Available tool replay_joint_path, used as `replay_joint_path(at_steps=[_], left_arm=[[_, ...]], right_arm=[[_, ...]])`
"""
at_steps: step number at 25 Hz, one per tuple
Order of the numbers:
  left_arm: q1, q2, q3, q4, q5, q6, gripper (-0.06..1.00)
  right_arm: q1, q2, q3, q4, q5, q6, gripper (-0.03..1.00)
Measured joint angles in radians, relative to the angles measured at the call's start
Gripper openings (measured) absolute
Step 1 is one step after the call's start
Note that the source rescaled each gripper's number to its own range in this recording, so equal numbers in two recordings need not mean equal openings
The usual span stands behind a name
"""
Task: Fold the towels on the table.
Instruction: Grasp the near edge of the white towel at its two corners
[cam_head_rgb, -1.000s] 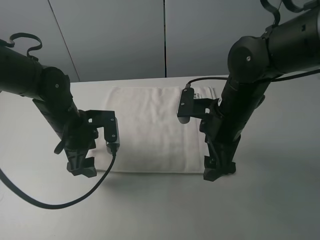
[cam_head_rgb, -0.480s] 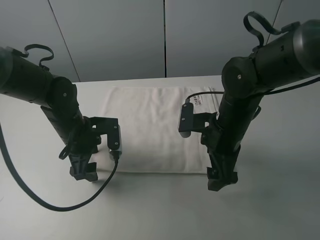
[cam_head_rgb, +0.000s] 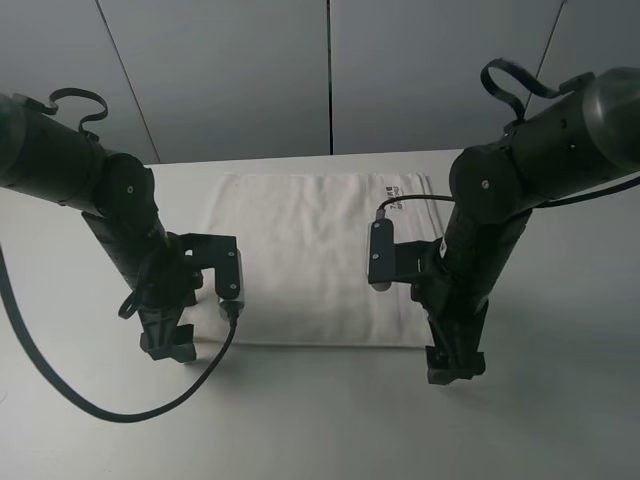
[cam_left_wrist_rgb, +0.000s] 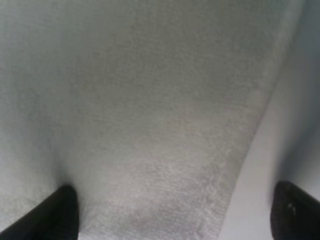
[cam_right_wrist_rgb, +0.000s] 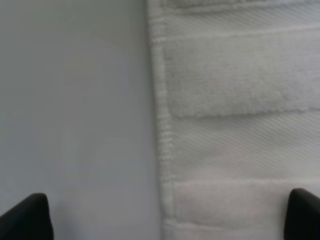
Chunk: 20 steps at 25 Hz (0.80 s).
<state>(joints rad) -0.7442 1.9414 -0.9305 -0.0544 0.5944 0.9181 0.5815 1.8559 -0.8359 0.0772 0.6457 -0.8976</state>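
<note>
Nearest lies a bare stretch of the table (cam_head_rgb: 320, 430), matte white and unmarked; just beyond it both grippers hang low at the near edge of the towel (cam_head_rgb: 300, 255), one at each corner. The left gripper (cam_head_rgb: 168, 343) points down just beside the near left corner; its jaws are spread wide and grasp nothing. In its wrist view one fingertip (cam_left_wrist_rgb: 60, 212) shows over the terry cloth and the other over bare tabletop, so the towel's front edge runs between the two. Whether either tip touches the surface cannot be told. The right gripper (cam_head_rgb: 455, 365) points down just past the near right corner, a little nearer than the towel's front edge; its jaws too are released, wide apart and empty. Its wrist view shows one fingertip (cam_right_wrist_rgb: 25, 217) over plain table and the other over the cloth; the hem runs between them, with the woven border bands (cam_right_wrist_rgb: 240, 145) crossing toward the far finger.

Farther in, the towel lies flat on the middle of the table, a white rectangle between the two black arms, its sides nearly square to the table's edge; the black camera boxes on both wrists overhang its left and right margins. At its far right corner sits a small label (cam_head_rgb: 400, 190) with black print, too small to read. Behind the table's far edge stand grey wall panels (cam_head_rgb: 230, 70) with dark seams.
</note>
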Motion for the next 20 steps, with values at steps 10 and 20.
replay_joint_path(at_steps=[10, 20], left_arm=[[-0.002, 0.002, 0.000, 0.001, -0.002, 0.000, 0.99], [-0.002, 0.002, 0.000, 0.001, -0.007, 0.000, 0.99]], right_arm=[[0.000, 0.007, 0.000, -0.062, -0.019, 0.011, 1.00], [0.005, 0.051, 0.000, -0.095, -0.042, 0.046, 0.86]])
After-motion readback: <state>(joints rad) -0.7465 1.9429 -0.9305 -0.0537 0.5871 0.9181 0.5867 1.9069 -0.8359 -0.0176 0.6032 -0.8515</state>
